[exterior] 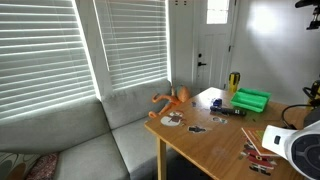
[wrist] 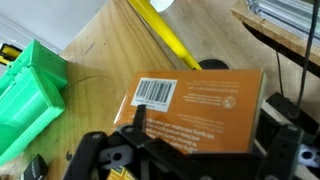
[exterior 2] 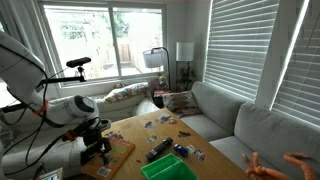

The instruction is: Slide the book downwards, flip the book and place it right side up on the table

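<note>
In the wrist view the book (wrist: 215, 92) lies flat on the wooden table (wrist: 100, 50). Its orange cover faces up, with white print and a white barcode label at its left end. My gripper (wrist: 206, 112) hangs right over it with the fingers spread wide. The left fingertip overlaps the book's left edge and the right fingertip stands at its right edge. In an exterior view the gripper (exterior 2: 95, 130) is low over the near end of the table (exterior 2: 135, 135). There the book is visible under and beside it.
A bright green ridged plastic object (wrist: 30, 95) lies left of the book in the wrist view and is also visible in both exterior views (exterior: 250, 99) (exterior 2: 165, 168). A yellow stick (wrist: 165, 30) lies beyond the book. Small cards and a black remote (exterior 2: 158, 151) lie on the table. A grey couch (exterior: 80, 140) stands alongside.
</note>
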Available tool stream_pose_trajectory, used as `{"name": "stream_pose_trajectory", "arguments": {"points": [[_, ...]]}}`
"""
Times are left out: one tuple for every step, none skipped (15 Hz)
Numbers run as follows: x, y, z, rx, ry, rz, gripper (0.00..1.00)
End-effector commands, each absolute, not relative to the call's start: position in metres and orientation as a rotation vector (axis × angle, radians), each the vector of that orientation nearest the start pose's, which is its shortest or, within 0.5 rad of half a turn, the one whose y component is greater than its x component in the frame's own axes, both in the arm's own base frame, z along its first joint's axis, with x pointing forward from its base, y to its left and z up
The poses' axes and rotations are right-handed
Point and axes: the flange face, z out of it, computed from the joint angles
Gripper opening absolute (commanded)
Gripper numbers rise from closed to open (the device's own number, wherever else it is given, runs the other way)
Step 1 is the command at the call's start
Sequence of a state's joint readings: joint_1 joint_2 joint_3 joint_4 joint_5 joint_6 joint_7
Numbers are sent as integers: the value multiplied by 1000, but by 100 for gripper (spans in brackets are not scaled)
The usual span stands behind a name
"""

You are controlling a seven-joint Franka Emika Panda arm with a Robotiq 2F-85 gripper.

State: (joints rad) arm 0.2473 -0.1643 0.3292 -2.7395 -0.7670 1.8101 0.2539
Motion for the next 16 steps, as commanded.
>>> {"name": "stream_pose_trajectory", "arguments": {"points": [[303, 121, 246, 1950, 837, -470, 100], [303, 122, 245, 1947, 838, -470, 100], [303, 122, 245, 1947, 839, -470, 100], [303, 122, 246, 1950, 837, -466, 100], [304, 123, 249, 1955, 836, -463, 100], [304, 123, 250, 1957, 836, -464, 95], [304, 123, 251, 1957, 837, -464, 73], [304, 123, 252, 1959, 835, -463, 70], [304, 123, 253, 1960, 834, -463, 68], [304, 123, 254, 1960, 833, -465, 62], [305, 123, 255, 1960, 830, -466, 56], [305, 124, 256, 1956, 826, -466, 47], [306, 125, 257, 1956, 822, -463, 73], [308, 125, 258, 1958, 821, -462, 88], [307, 125, 257, 1958, 821, -466, 88], [307, 125, 256, 1962, 827, -468, 93]]}}
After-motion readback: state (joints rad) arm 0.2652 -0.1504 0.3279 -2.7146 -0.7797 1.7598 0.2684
